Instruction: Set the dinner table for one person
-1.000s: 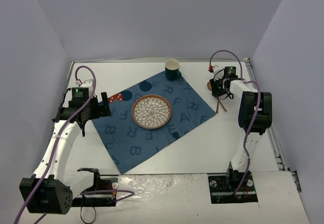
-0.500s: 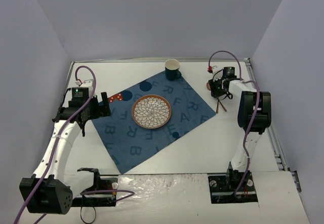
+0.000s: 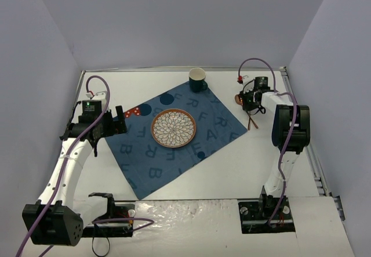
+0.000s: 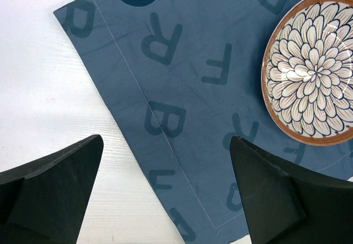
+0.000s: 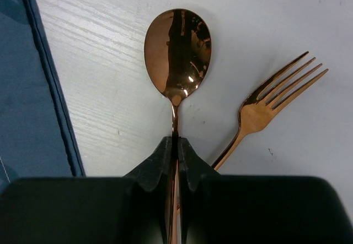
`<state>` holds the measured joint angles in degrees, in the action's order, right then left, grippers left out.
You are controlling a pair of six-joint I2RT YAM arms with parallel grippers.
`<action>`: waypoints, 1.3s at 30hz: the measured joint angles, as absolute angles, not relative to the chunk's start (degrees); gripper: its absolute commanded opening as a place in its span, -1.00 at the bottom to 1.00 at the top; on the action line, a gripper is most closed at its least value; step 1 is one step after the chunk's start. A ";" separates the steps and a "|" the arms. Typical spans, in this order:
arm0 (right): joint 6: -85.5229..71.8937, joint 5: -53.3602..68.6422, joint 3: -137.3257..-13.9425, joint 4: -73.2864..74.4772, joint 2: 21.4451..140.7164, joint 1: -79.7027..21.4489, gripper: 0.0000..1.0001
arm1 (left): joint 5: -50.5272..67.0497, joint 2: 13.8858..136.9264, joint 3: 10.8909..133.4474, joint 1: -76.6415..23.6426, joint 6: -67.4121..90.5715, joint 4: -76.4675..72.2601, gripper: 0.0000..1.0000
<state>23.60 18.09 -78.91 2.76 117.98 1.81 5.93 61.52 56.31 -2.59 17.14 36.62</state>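
Right gripper (image 5: 175, 145) clamps the spoon (image 5: 177, 51) neck; thin, stiff, slick metal, possibly lifted off the table (image 5: 105, 62). Left gripper (image 4: 166, 145) gapes, empty.

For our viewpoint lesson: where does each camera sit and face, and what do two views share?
Top external: above and behind, looking down on the dinner table; both arms show.
Left wrist: down past open left gripper onto placemat.
Right wrist: down past right gripper, shut on spoon.
Shared: plate, top and left wrist.
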 measured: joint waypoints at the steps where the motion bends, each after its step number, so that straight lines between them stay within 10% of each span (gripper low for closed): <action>1: 23.45 17.84 -78.91 2.74 117.95 1.78 -1.00 | 5.93 61.52 56.29 -2.59 17.13 36.62 0.94; 17: 14.12 10.61 -74.78 1.50 101.70 -13.69 -1.00 | 5.95 61.52 55.68 -2.50 17.15 36.60 0.94; 39: 10.68 11.59 -70.83 -4.60 111.27 -20.33 -1.00 | 4.36 60.73 55.68 -2.48 17.15 36.60 0.94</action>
